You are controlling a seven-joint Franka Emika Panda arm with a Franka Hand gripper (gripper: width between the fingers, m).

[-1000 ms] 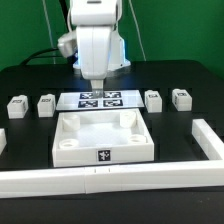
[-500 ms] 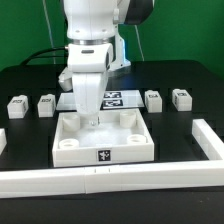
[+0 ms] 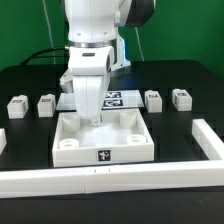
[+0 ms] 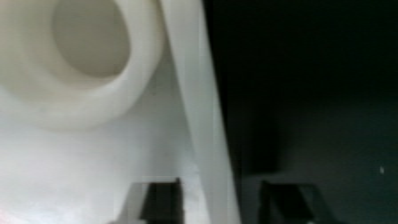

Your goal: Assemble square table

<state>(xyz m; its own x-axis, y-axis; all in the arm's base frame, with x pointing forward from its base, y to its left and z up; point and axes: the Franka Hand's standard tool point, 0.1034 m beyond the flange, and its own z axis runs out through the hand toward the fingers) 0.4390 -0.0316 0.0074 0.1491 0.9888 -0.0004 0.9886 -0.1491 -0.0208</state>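
Observation:
The white square table top point(image 3: 72, 150) lies open side up in the middle, with round corner sockets and a black-and-white tag point(image 3: 103, 155) on its near edge. My gripper point(image 3: 90, 118) is down at the top's far wall, towards the exterior view's left. In the wrist view the fingers point(image 4: 160, 205) stand either side of that thin wall point(image 4: 199, 100), with a dark gap left at one finger; the gripper point(image 4: 222, 200) is closing. A round socket point(image 4: 80, 50) shows beside the wall. Two leg posts point(image 3: 18, 105) point(image 3: 47, 103) lie on the exterior view's left and two point(image 3: 153, 99) point(image 3: 181, 97) on the right.
The marker board point(image 3: 122, 98) lies flat behind the top, partly hidden by the arm. A long white L-shaped rail point(image 3: 110, 181) runs along the front and up the exterior view's right point(image 3: 211, 142). The table surface is black.
The arm has come forward and down from above the marker board to the top's far wall. Since half a second ago it has barely moved.

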